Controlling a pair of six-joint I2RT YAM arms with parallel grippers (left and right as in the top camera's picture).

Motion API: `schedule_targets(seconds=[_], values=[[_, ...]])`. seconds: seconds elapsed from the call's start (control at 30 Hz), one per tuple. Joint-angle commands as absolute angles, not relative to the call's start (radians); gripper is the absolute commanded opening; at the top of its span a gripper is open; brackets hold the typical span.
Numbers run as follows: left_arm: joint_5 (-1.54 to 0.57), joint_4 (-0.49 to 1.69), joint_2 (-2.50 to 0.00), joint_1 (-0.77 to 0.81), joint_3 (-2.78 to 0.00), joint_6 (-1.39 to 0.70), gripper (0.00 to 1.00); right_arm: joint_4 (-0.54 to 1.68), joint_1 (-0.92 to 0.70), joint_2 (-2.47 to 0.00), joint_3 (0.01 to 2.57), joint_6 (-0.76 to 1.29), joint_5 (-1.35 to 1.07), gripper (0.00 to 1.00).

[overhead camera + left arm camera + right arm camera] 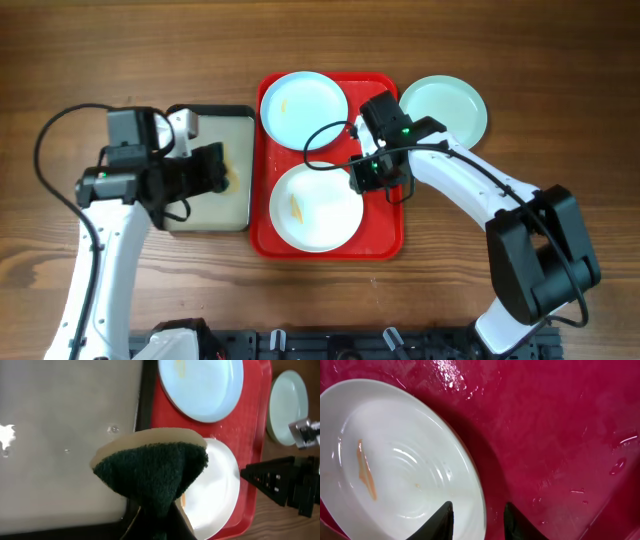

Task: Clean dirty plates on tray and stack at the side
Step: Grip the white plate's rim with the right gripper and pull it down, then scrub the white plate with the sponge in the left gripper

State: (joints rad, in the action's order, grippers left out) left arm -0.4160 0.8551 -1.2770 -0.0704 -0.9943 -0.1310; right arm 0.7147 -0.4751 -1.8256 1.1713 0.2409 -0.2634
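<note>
Right jaws straddle the white plate (410,425) rim.

Light is bright and even, wet glare streaks the tray (555,425) ahead of my right gripper (478,512), and the near sponge (155,475) blurs.

This looks like a robotics lab bench set up as a dishwashing station, not a home kitchen, though the views show little beyond the table (560,60) itself. A left arm (100,255) and a right arm (470,185), with loose cables (45,140), stand on a black rail (330,345) at the table's edge. The wood-grain top carries kitchen props: a red tray (385,245), plates (316,215), a wet basin (215,110) and a sponge (155,470).
</note>
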Motion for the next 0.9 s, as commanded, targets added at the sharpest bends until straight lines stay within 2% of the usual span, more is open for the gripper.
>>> schedule_targets(seconds=[0.0, 0.07, 0.2, 0.23, 0.3, 0.47, 0.6, 0.63, 0.73, 0.77, 0.8, 0.87], values=[[-0.368, 0.850, -1.266, -0.016, -1.014, -0.109, 0.04, 0.683, -0.476, -1.812, 1.133, 0.238, -0.247, 0.29], [-0.368, 0.850, -1.266, 0.006, -1.014, -0.113, 0.04, 0.653, -0.478, -1.812, 1.110, 0.240, -0.252, 0.22], [-0.369, 0.849, -1.299, 0.057, -1.014, -0.113, 0.04, 0.643, -0.480, -1.814, 1.102, 0.321, -0.255, 0.18], [-0.369, 0.849, -1.309, 0.069, -1.014, -0.113, 0.04, 0.643, -0.480, -1.814, 1.102, 0.325, -0.255, 0.10], [-0.369, 0.842, -1.324, 0.089, -1.014, -0.113, 0.04, 0.641, -0.480, -1.816, 1.102, 0.345, -0.255, 0.04], [-0.369, 0.815, -1.365, 0.155, -1.014, -0.135, 0.04, 0.612, -0.480, -1.827, 1.101, 0.487, -0.255, 0.04], [-0.368, 0.795, -1.384, 0.207, -1.014, -0.142, 0.04, 0.580, -0.480, -1.827, 1.101, 0.501, -0.266, 0.04], [-0.368, 0.793, -1.385, 0.220, -1.014, -0.142, 0.04, 0.577, -0.480, -1.827, 1.101, 0.499, -0.266, 0.06], [-0.368, 0.789, -1.388, 0.241, -1.014, -0.145, 0.04, 0.566, -0.479, -1.819, 1.122, 0.472, -0.301, 0.31], [-0.368, 0.789, -1.388, 0.242, -1.014, -0.152, 0.04, 0.579, -0.479, -1.813, 1.140, 0.458, -0.308, 0.37], [-0.365, 0.789, -1.388, 0.241, -1.014, -0.169, 0.04, 0.598, -0.479, -1.803, 1.163, 0.437, -0.307, 0.41], [-0.365, 0.789, -1.388, 0.247, -1.014, -0.173, 0.04, 0.628, -0.479, -1.789, 1.184, 0.418, -0.294, 0.43]])
